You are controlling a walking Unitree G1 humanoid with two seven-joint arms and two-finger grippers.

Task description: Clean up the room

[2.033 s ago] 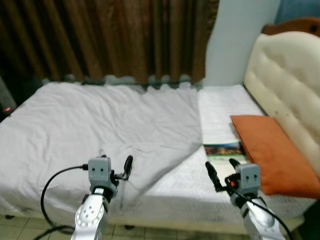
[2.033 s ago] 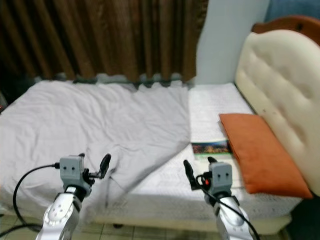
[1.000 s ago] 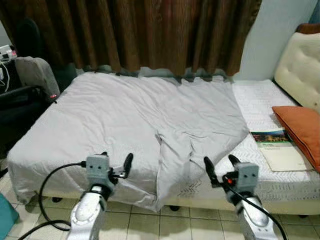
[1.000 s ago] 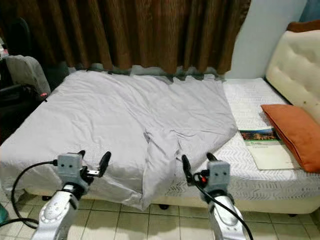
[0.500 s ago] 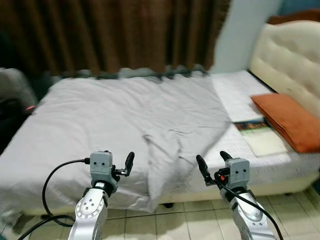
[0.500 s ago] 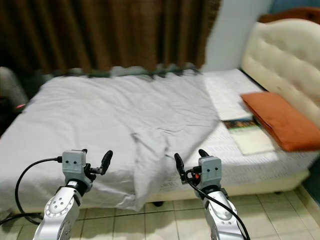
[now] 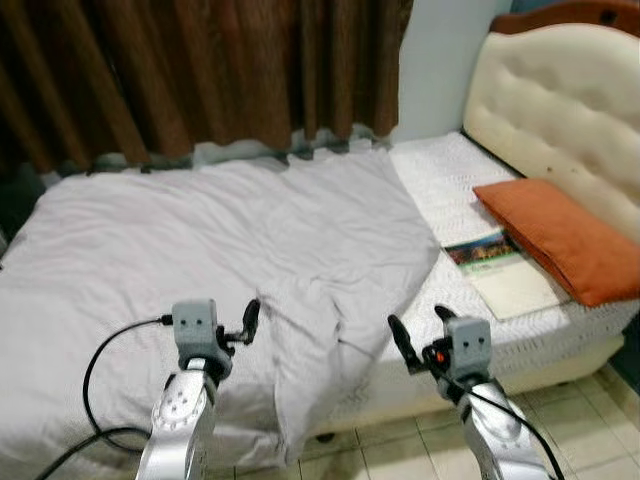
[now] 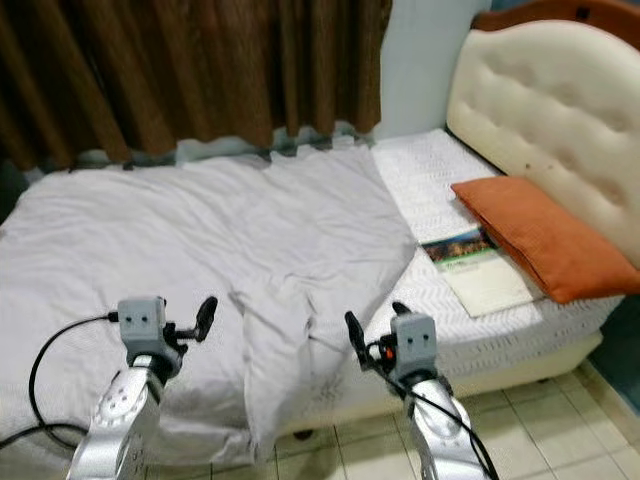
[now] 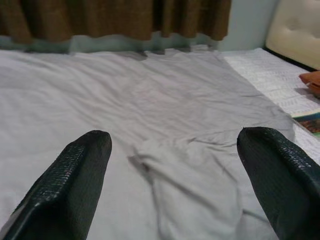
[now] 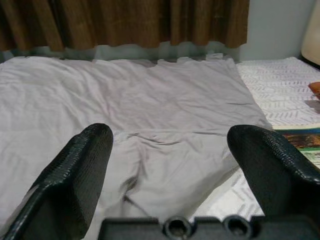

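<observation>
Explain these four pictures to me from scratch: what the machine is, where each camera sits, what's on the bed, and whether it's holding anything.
This is a walking humanoid robot with two silver arms, each ending in a gripper of two long black fingers. Two pictures come from the stereo camera on its head, looking forward and down at a bed. There you see the left gripper and the right gripper, both raised in front of the bed, open and holding nothing. The other two pictures come from a camera on each wrist, looking out between that gripper's own fingers.

On the bed lies a rumpled grey sheet that covers most of the white patterned mattress. Near the cream padded headboard rest an orange pillow and, beside it, a book. Brown curtains hang behind.
</observation>
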